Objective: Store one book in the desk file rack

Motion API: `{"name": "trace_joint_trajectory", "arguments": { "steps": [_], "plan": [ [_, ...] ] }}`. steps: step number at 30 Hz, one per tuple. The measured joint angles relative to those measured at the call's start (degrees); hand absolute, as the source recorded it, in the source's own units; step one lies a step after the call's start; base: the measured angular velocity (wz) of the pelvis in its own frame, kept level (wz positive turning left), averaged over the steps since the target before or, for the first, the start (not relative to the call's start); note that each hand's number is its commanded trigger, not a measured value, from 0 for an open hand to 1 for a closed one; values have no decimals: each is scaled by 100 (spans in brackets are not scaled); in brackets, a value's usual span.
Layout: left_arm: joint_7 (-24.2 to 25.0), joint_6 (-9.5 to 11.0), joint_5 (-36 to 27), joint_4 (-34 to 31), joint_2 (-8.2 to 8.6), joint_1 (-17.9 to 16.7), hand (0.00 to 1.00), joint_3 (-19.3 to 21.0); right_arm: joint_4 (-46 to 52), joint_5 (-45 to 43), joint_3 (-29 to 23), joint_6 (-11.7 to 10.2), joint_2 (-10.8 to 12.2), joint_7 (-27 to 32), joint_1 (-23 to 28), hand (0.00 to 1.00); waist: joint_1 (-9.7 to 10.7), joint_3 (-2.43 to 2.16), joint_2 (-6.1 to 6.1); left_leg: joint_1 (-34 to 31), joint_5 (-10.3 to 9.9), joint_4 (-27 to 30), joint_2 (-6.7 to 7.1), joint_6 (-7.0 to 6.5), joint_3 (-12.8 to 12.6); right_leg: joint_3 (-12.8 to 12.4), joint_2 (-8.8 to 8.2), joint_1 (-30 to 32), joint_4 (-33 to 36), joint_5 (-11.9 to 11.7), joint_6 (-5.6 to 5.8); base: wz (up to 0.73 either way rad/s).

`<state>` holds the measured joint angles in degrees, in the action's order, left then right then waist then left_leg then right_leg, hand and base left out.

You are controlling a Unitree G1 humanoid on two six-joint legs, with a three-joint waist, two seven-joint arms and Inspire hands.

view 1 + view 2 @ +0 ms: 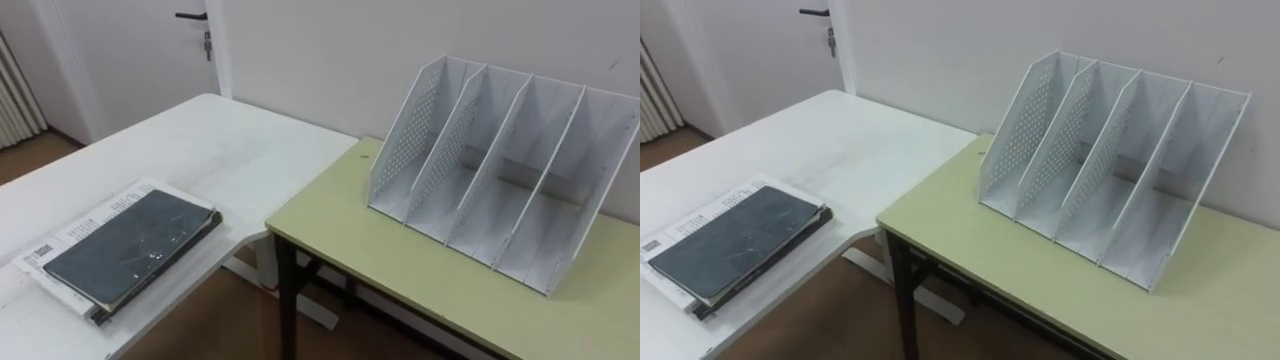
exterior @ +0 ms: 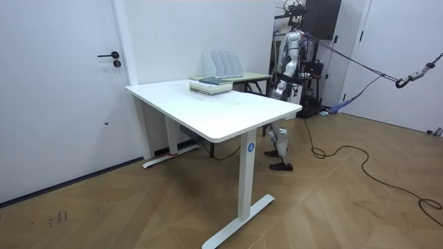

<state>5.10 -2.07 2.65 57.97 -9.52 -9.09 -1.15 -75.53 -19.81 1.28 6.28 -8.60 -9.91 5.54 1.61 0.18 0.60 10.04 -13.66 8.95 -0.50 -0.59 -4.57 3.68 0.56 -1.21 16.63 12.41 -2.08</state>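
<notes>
The book (image 1: 128,246), dark-covered, lay flat on top of a small stack (image 1: 70,262) near the edge of the white table (image 1: 220,150), on the robot's left. Under it were a printed sheet or booklet, whose pale edge stuck out on the far and left sides, and at least one more dark volume. No hand was on it.

The rack (image 1: 500,170) stood upright on the green table (image 1: 400,275), to the right and well apart from the stack, its back near the wall (image 1: 330,50). It was white, with perforated dividers forming four slots whose open fronts faced the robot. The two tables met at a corner, the green one lower.

In the room view the robot stood upright beyond the tables, at the green table's side, facing them. Its left hand (image 2: 277,92) hung at its side, too small to tell how the fingers were set. A door (image 1: 130,40) was behind the white table.
</notes>
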Motion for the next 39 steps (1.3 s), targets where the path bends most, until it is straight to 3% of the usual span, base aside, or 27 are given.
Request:
{"name": "trace_joint_trajectory", "arguments": {
  "steps": [3, 7, 9, 11, 15, 20, 23, 28, 34, 39],
  "plan": [
    [-36, 16, 713, -309, 42, 102, 0, -34, 17, -71, 5, -123, 1, 105, 4, 0, 10, 13, 14, -35, 0, 2, -1, -1, 1, -49, 53, 29, -3, 0, 9, 0],
    [-219, 39, 1674, -1632, 37, 84, 0, -331, 18, -84, 30, -178, -27, 169, 5, 0, 22, 41, -3, -33, -1, -2, -3, -2, 12, -36, 54, 25, -1, -8, 8, 0],
    [-351, 170, 2142, -1960, 38, 96, 0, -486, 18, -82, 35, -187, -41, 184, -11, 0, 97, 20, -19, -30, -1, 8, -2, -2, 5, -20, 49, -1, -2, -9, 8, 0],
    [-380, 104, 2642, -2570, 16, 89, 0, -727, 25, -71, 140, -202, -46, 184, -61, 0, 215, 30, -28, -48, -1, 25, 0, -2, -2, -32, 50, 21, -1, -8, 9, 0],
    [-446, 131, 3044, -3141, 2, 151, 0, -1013, 14, -75, 192, -198, -49, 178, -103, 0, 339, 45, -40, -79, 0, 38, 1, -1, -2, -42, 48, 25, -6, -7, 9, 0],
    [-531, 134, 3660, -3850, -75, 217, 0, -1370, 23, -78, 201, -208, -95, 177, -101, 0, 432, 33, -34, -76, 1, 44, -4, -1, -10, -32, 54, -1, -116, -31, 18, 2],
    [-725, 158, 4011, -3948, -80, 220, 0, -1489, 9, -88, 202, -264, -101, 202, -86, 0, 457, 22, -38, -28, 2, 46, -12, -1, -7, -26, 65, -132, -251, -77, 28, 0],
    [-1053, 159, 4209, -4190, -140, 216, 0, -1493, -17, -75, 276, -251, -102, 364, -87, 0, 458, 22, -54, -41, 2, 44, -17, -1, 0, -10, 72, -180, -404, -154, 40, 0],
    [-1568, 163, 4302, -4950, -317, 228, 0, -1470, -8, -63, 332, -241, -100, 437, -88, 0, 442, 23, -52, -46, 2, 41, -3, -1, -1, -24, 63, -189, -402, -170, 57, -1],
    [-1884, 165, 4334, -4987, -391, 266, 0, -1454, -53, -36, 381, -231, -88, 540, -72, 0, 444, 15, -65, -42, 2, 41, -6, -1, 4, -17, 66, -202, -463, -172, 57, 1]
  ]
}}
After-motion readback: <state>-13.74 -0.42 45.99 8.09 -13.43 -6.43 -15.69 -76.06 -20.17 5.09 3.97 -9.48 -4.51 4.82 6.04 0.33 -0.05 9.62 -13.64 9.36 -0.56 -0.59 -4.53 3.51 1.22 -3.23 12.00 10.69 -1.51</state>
